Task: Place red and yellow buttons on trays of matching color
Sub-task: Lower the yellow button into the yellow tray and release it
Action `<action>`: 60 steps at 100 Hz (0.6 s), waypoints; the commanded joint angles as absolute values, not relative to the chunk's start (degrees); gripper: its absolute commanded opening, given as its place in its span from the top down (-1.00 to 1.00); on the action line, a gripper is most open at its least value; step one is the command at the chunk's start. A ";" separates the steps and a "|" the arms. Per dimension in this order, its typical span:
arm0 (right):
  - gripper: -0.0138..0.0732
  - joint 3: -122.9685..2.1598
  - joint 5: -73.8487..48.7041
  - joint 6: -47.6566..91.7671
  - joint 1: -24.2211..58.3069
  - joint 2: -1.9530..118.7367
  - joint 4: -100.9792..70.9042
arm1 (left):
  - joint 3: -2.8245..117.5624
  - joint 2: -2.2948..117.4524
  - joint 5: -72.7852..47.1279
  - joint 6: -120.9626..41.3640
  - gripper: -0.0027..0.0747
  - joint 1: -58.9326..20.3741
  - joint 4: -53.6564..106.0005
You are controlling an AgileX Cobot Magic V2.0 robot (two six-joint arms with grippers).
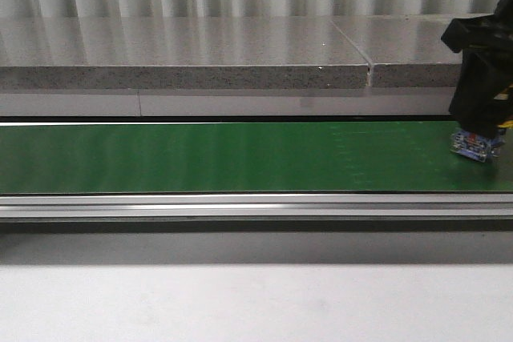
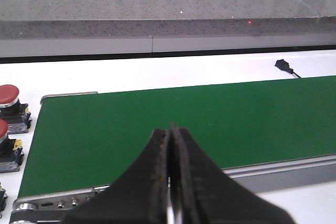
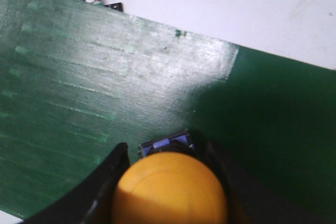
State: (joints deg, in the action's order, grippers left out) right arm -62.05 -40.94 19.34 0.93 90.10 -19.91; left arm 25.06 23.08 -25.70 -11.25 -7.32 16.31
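Right claw (image 3: pixel 168 182) grips the yellow button (image 3: pixel 170 187) over the green belt's (image 1: pixel 240 158) far right; left claw (image 2: pixel 170 182) sits closed, empty. I fear the rounded cap slipping loose if I lift quickly.

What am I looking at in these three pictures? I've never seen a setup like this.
It's a robot with two arms, each ending in a two-fingered gripper. One picture looks forward across a green conveyor belt. The other two come from small cameras on the arms' wrists.

At the front view's right edge, the right gripper is down at the belt, closed around a yellow button on a blue-topped base. Its wrist camera looks straight down on the button's yellow cap between the black fingers.

The left gripper is shut and holds nothing; its camera looks over the belt. Beside the belt's end stand two red buttons, waiting. The coloured trays show in none of the pictures.
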 commanded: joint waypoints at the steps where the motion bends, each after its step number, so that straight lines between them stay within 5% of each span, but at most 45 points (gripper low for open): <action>1: 0.52 -63.58 -40.02 17.70 -1.94 86.49 -20.90 | 26.56 23.47 -21.84 -11.30 0.98 -7.67 17.37; 60: 0.52 -63.40 -40.04 11.11 -33.48 84.26 -20.85 | 26.56 23.47 -21.84 -11.30 0.98 -7.67 17.37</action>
